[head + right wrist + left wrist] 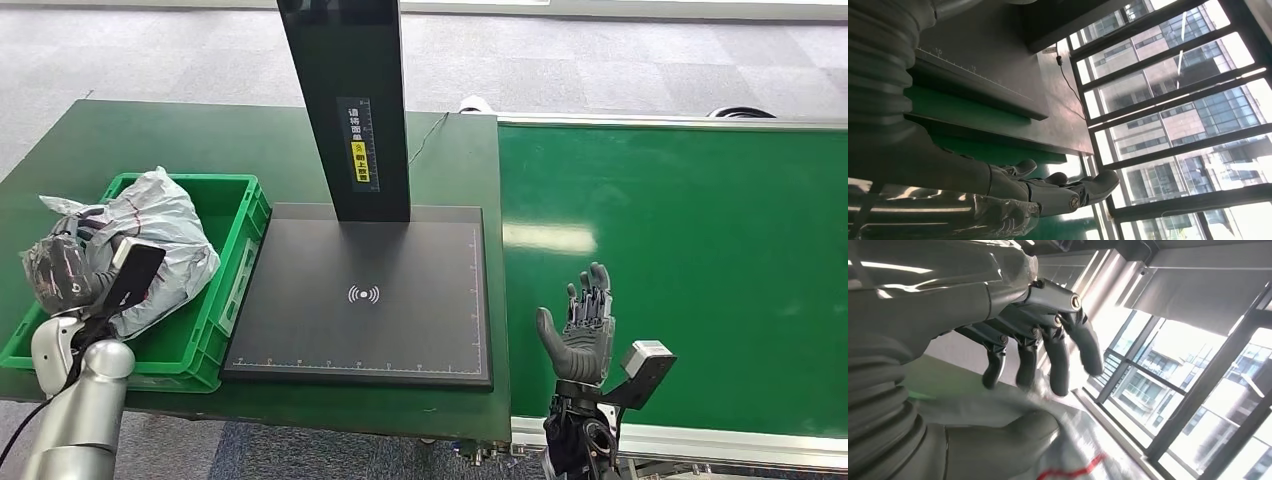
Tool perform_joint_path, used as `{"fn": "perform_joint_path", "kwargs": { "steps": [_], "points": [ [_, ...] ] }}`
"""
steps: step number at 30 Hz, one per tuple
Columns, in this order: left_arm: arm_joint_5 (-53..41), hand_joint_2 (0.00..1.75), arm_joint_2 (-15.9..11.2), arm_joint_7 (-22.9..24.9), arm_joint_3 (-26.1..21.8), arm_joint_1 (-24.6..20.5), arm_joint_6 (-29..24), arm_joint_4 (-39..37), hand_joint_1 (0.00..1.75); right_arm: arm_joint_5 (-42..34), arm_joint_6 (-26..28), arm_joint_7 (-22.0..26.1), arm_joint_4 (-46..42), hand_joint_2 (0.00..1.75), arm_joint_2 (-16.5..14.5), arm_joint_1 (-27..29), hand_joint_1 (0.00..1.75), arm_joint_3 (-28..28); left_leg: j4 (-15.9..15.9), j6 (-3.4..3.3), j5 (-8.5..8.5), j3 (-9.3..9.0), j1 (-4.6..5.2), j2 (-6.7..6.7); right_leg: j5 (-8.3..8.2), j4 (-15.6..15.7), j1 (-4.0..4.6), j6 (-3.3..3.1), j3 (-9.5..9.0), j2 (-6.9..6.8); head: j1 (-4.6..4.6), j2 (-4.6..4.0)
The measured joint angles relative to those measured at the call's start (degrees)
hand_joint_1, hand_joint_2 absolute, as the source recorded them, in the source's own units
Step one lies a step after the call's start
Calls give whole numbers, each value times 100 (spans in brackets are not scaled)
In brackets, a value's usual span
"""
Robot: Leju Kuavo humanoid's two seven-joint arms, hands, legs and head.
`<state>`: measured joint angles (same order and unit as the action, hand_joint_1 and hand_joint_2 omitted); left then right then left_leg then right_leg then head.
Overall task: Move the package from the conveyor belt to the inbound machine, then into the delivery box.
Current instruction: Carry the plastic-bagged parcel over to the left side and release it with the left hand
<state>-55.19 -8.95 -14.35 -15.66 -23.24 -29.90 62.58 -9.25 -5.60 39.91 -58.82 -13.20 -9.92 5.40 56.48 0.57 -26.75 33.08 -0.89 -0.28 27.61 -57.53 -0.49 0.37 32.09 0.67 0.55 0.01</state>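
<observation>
One yellow-labelled scanner post (352, 110); left hand (62, 275) around package (160, 240), right hand (582, 332) spread.

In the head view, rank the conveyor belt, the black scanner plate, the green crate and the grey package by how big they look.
1. Conveyor belt
2. Black scanner plate
3. Green crate
4. Grey package, lying in the crate, partly hidden by the left hand

Your head view looks down from high over the inbound machine (358, 295); both wrist views sit close behind their hands, facing windows.
</observation>
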Motion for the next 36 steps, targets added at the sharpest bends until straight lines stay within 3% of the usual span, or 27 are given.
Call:
{"fn": "perform_joint_path", "kwargs": {
  "steps": [11, 16, 19, 26, 31, 36],
  "points": [
    [983, 175, 90, -618, 99, 250, -517, 703, 0, 50, 40, 1, 86, 175, -5, -42, 0, -2, 0, 0, -1, 2, 1, -1, 1, 0, -1, 0, -1, 0, -1, 0],
    [2075, 175, 343, -1495, 296, 1026, -838, 1790, 0, 50, 46, 1, 108, 175, -4, -50, 0, 2, 0, 0, -3, 1, 2, -1, 4, 1, -2, 1, 3, -1, 0, -1],
    [2353, 175, 586, -1651, 677, 1505, -757, 2443, 0, 83, 44, 3, 107, 175, -6, -35, 0, 1, 0, -1, -6, 5, 6, -6, 8, 3, -5, 6, 2, -5, -2, 0],
    [3006, 175, 1089, -1890, 1947, 2405, 428, 2828, 0, 708, 197, -8, -32, 175, -18, 159, 0, -167, 0, -1, -8, 0, 9, -7, 7, 5, -9, 6, -1, -4, 0, -1],
    [3476, 175, 1596, -2132, 2676, 2554, 1224, 2433, 0, 1407, 438, -32, -127, 175, -79, 270, 0, -505, 0, -2, -8, 0, 9, -8, 6, 5, -8, 7, -4, -5, 0, -1],
    [3946, 175, 1910, -2184, 2912, 2557, 2036, 1990, 0, 1916, 516, -71, -275, 175, -135, 413, 0, -888, 0, -2, -8, 0, 9, -7, 6, 4, -7, 6, -3, -5, 1, -1]
  ]
}}
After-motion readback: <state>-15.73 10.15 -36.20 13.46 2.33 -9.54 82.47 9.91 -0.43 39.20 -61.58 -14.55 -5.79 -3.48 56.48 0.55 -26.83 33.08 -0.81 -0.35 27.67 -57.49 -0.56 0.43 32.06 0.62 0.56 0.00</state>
